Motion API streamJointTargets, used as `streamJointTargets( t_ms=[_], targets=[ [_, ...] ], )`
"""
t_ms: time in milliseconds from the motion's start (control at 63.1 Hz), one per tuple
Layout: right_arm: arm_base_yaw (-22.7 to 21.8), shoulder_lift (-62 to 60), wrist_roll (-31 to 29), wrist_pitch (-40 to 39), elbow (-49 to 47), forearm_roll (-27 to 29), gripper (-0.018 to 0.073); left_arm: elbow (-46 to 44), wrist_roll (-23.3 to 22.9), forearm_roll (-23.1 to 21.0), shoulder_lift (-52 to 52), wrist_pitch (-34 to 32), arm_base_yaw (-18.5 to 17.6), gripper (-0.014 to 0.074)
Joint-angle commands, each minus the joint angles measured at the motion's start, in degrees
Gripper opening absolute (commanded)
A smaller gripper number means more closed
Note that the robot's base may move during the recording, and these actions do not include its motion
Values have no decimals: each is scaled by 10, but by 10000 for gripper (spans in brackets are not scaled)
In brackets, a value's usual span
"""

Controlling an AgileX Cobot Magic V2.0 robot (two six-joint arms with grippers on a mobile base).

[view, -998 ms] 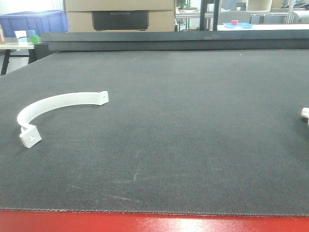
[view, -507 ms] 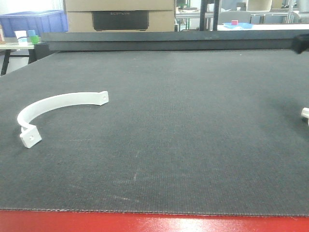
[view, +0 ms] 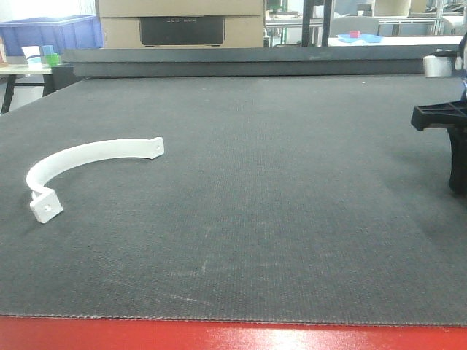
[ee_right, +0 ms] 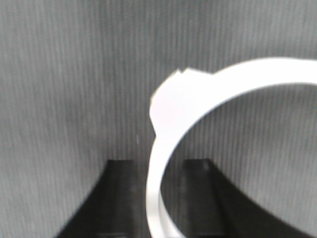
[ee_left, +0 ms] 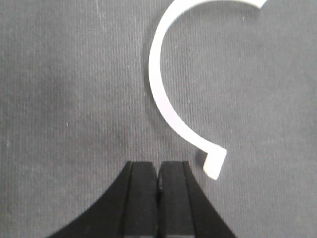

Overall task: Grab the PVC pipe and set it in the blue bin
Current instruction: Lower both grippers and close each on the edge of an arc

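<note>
The dark mat (view: 277, 189) is open across its middle. The right gripper (ee_right: 159, 171) has come in at the mat's right edge, fingers apart astride a second white arc (ee_right: 171, 109). The PVC pipe (view: 80, 157) lies unmoved near the left edge, just ahead of the left gripper (ee_left: 158, 168), whose fingers are together.

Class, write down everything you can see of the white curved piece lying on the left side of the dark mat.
The PVC pipe is a thin white strip, smooth and plastic-looking, bent into a half-circle arc. Each end carries a small flat tab with a hole. It stands on its narrow edge on the dark textured mat, its open side facing the mat's middle. Only the mat touches it. In the left wrist view the left gripper, shut, sits close to one tab but apart from it.
</note>
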Motion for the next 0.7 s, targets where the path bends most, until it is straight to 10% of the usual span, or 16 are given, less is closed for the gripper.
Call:
streamJointTargets(
  t_ms=[0, 507, 681],
  targets=[
    [0, 1, 4, -12, -4, -5, 62, -4, -1, -5, -1, -22, 0, -111],
    [0, 26, 4, 12, -4, -1, 50, -4, -1, -16, -1, -12, 0, -111],
    [0, 22, 4, 30, -21, -1, -148, -9, -1, -20, -1, 12, 0, -111]
  ],
)
